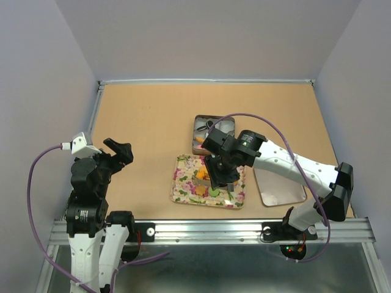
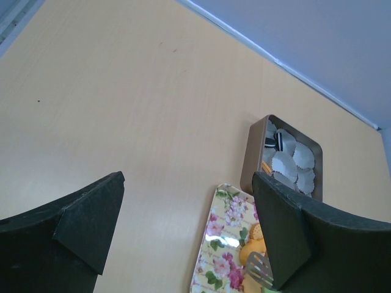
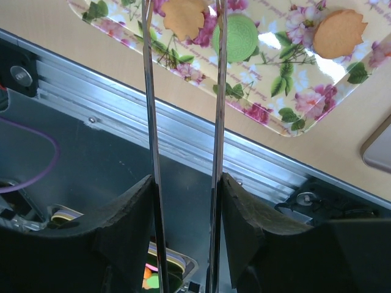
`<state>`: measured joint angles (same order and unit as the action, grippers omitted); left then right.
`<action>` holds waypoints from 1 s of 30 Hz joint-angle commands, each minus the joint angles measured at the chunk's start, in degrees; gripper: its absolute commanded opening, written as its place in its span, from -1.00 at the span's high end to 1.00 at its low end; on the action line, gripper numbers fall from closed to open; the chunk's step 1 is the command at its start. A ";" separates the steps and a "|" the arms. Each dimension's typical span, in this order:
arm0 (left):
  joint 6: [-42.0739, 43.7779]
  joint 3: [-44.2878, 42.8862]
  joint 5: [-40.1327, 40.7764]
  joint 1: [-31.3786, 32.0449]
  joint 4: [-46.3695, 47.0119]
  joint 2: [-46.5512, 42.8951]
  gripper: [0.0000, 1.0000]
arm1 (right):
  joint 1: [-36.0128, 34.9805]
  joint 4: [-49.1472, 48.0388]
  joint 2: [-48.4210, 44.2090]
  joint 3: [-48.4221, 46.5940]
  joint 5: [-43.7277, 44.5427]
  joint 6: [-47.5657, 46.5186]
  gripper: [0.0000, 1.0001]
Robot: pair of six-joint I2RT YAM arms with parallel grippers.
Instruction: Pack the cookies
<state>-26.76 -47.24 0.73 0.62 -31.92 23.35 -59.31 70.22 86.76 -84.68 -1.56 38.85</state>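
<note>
Cookies lie on a floral tray [image 1: 182, 187]: orange ones [image 1: 201, 174] and a green one [image 1: 214, 191]. The right wrist view shows an orange flower cookie [image 3: 183, 17], a green round cookie [image 3: 237, 38] and another orange cookie [image 3: 339, 33] on the tray [image 3: 269, 91]. My right gripper [image 1: 223, 177] is shut on metal tongs [image 3: 219, 122], whose arms stand apart and reach down to the tray on either side of the first orange cookie. My left gripper [image 1: 119, 151] is open and empty, raised over the table's left. A black cookie [image 2: 278, 141] sits in the tin [image 2: 253, 159].
The brown tin [image 1: 201, 129] behind the tray holds white paper cups [image 2: 284, 165]. Its lid [image 1: 278, 186] lies right of the tray. The tongs' slotted tip [image 2: 259, 268] shows beside orange cookies [image 2: 252, 250]. A metal rail [image 3: 122, 104] runs along the table's near edge.
</note>
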 commanded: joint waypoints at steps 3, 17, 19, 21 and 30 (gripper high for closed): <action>1.36 0.75 -0.38 -0.18 2.83 -0.33 -0.93 | -0.72 0.45 0.60 -1.45 1.30 1.58 -0.01; 1.63 0.75 -0.47 -0.18 3.01 -0.24 -0.93 | -1.16 -0.78 6.31 -3.82 1.30 1.93 -0.01; 1.63 0.75 -0.47 -0.18 2.92 -0.24 -0.93 | -1.16 -0.78 7.01 -5.14 3.14 1.93 -0.01; 1.80 0.84 -0.47 -0.18 3.09 0.02 -0.93 | -1.16 -0.61 7.98 -6.63 3.85 2.19 -0.01; 1.98 0.92 -2.31 -0.18 3.18 0.02 -0.93 | -1.16 0.71 11.23 -10.94 5.61 3.07 -0.01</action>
<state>-25.93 -47.24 -0.30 0.62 -31.92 23.35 -60.12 71.09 97.34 -92.14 2.17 41.01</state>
